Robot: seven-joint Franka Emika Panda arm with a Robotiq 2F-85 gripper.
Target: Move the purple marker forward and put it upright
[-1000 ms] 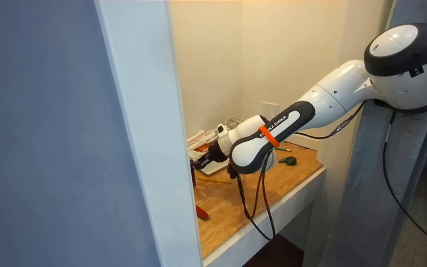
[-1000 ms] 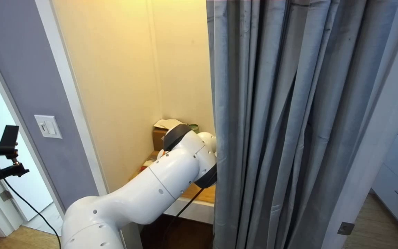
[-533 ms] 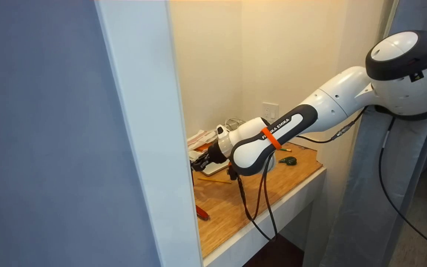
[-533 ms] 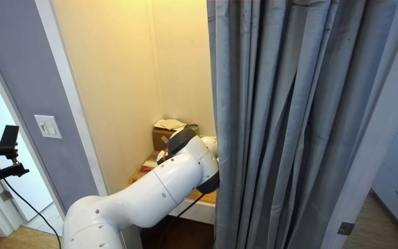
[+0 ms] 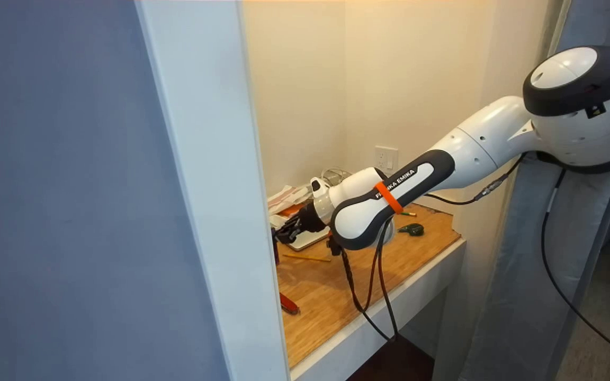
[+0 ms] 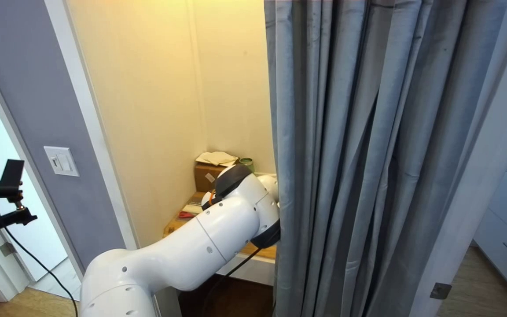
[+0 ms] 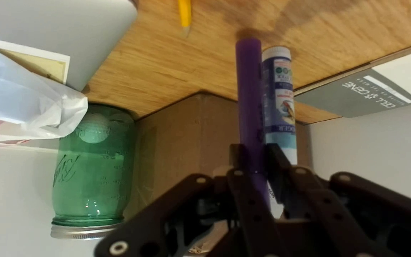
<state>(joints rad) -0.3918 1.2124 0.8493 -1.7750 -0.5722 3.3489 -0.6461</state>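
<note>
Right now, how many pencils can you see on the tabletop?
2: a yellow pencil near the silver slab and, in an exterior view, a green pencil partly hidden by the arm. Others may be hidden behind the arm or the white frame.

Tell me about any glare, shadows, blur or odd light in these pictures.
In the wrist view, the end effector looks dark and somewhat soft, the green jar shows small glints, and a shadow lies on the wooden tabletop by the far end of the purple marker; in both exterior views, warm light tints the alcove wall, while the curtain looks bluish.
</note>
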